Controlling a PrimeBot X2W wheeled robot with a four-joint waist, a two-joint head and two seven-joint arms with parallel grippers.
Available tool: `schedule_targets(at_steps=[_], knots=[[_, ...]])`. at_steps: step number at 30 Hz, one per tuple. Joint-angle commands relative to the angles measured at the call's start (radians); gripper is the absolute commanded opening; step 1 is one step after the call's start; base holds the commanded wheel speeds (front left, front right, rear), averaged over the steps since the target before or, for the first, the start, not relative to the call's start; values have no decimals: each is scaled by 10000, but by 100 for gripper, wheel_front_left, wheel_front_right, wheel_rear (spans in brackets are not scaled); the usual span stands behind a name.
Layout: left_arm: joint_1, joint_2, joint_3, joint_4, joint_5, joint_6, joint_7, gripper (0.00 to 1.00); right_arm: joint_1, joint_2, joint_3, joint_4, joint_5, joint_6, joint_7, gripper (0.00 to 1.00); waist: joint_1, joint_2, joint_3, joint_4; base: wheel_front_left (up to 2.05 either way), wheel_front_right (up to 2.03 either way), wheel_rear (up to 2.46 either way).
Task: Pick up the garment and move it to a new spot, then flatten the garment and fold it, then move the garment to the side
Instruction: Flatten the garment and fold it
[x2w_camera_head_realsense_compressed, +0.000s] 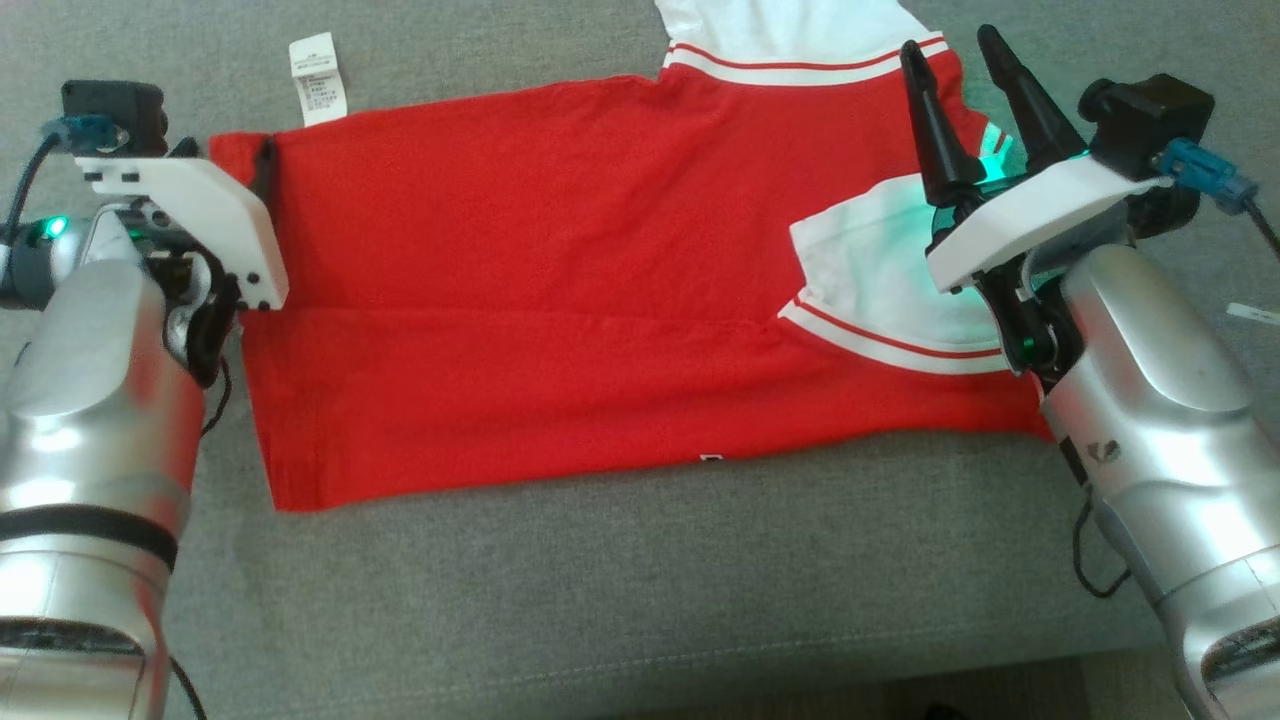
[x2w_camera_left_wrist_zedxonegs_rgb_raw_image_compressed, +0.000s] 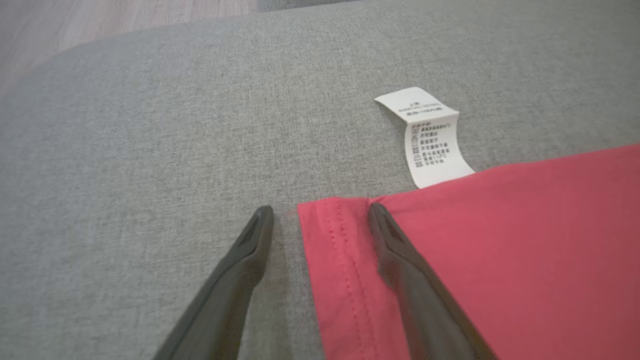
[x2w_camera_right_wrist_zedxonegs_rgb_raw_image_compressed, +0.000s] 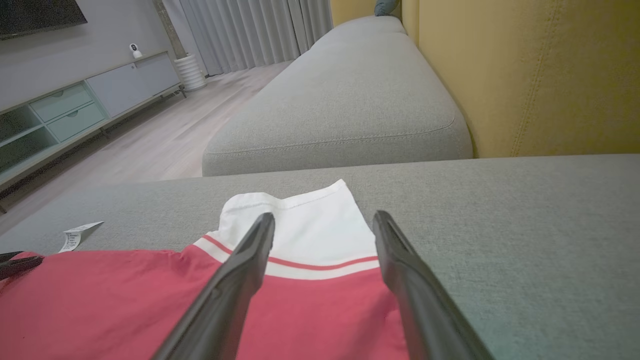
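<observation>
Red cotton garment (x2w_camera_head_realsense_compressed: 560, 300), a T-shirt with white striped sleeves, lies spread lengthwise across the grey woven sofa cushion (x2w_camera_head_realsense_compressed: 640, 560), hem to the left and shoulders to the right.

At the left end, the left gripper (x2w_camera_left_wrist_zedxonegs_rgb_raw_image_compressed: 320, 210) sits low at the far hem corner. Its jaws are spread wide and pinch nothing: one finger is over the stitched hem, the other over bare cushion. Just beyond it, a white printed care label (x2w_camera_head_realsense_compressed: 318, 78) pokes out from the far edge. A long crease runs across the middle of the cloth. Further right, the near white sleeve (x2w_camera_head_realsense_compressed: 880, 270) is turned in on top of the red, while the far white sleeve (x2w_camera_head_realsense_compressed: 790, 25) sticks out onto the cushion. The right gripper (x2w_camera_head_realsense_compressed: 950, 45) hovers above the shoulder, jaws likewise apart and empty.

This looks to me like the set-up for a fold. To do it well, I'd say both grippers should bite the far edge together and catch every layer. They should then lift only slightly and carry the edge across evenly, so that the crease stays straight.
</observation>
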Motion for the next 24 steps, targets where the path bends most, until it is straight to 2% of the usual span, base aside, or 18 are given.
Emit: schedule_targets(at_steps=[1,6,7,9,16,24], knots=[[-365,456,229,-82,-59,52,94,100,-208,47,134,-201,78,65,-127,100,0,0,35,9,0,0,0],[-379,426,244,-4,-204,27,150,100,-439,-64,251,-128,117,65,-124,100,0,0,147,55,0,0,0],[-367,414,238,20,-229,14,162,94,-484,-77,263,-111,123,65,-126,100,0,0,165,70,0,0,0],[-348,392,223,58,-269,-3,142,0,-569,-88,284,-79,125,65,-132,100,0,0,191,106,0,0,0],[-471,269,134,-183,-305,-32,-461,0,-1160,-227,358,225,76,65,57,100,0,0,402,403,0,0,0],[-832,-449,-273,-748,-120,14,-1193,0,-2533,-558,322,1571,-107,65,1037,100,0,0,865,1318,0,0,0]])
